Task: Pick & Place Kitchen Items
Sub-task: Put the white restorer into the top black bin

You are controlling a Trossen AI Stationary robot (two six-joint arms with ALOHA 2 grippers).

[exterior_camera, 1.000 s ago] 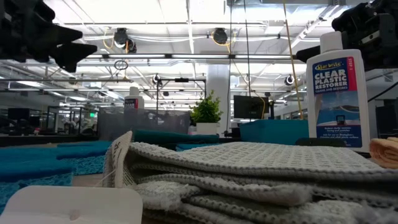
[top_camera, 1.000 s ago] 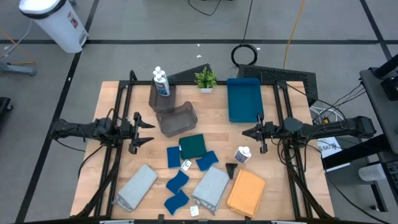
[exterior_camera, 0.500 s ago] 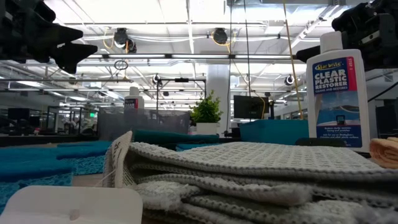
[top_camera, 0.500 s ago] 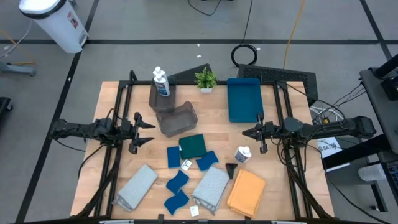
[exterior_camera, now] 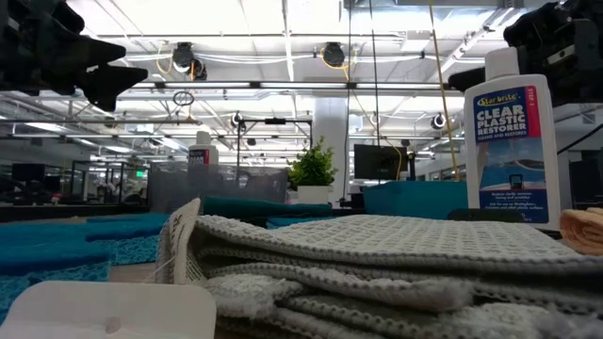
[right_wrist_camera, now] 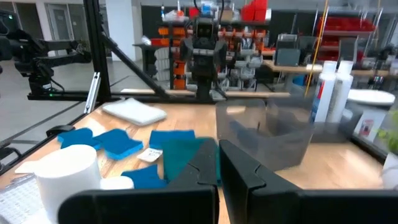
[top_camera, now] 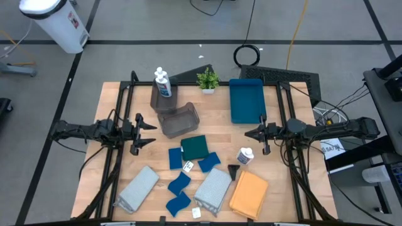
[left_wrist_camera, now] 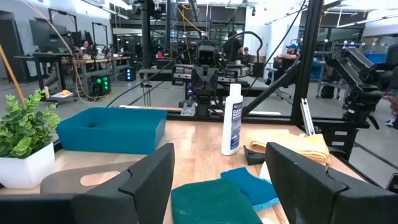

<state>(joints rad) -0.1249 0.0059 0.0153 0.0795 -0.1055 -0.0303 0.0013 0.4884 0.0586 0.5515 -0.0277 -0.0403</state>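
- Wooden table is carrying most kitchen items unsorted: sponges, cloths, one bottle.
- Two bottles are standing in a grey bin.
- Left gripper is hovering spread wide, empty; right gripper is hovering pinched closed, empty.

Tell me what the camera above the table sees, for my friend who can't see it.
Two dark robot arms wait at a wooden table, left gripper open, right gripper shut. Between them lie blue sponges, folded cloths, a white bottle, grey bins and a blue tray.
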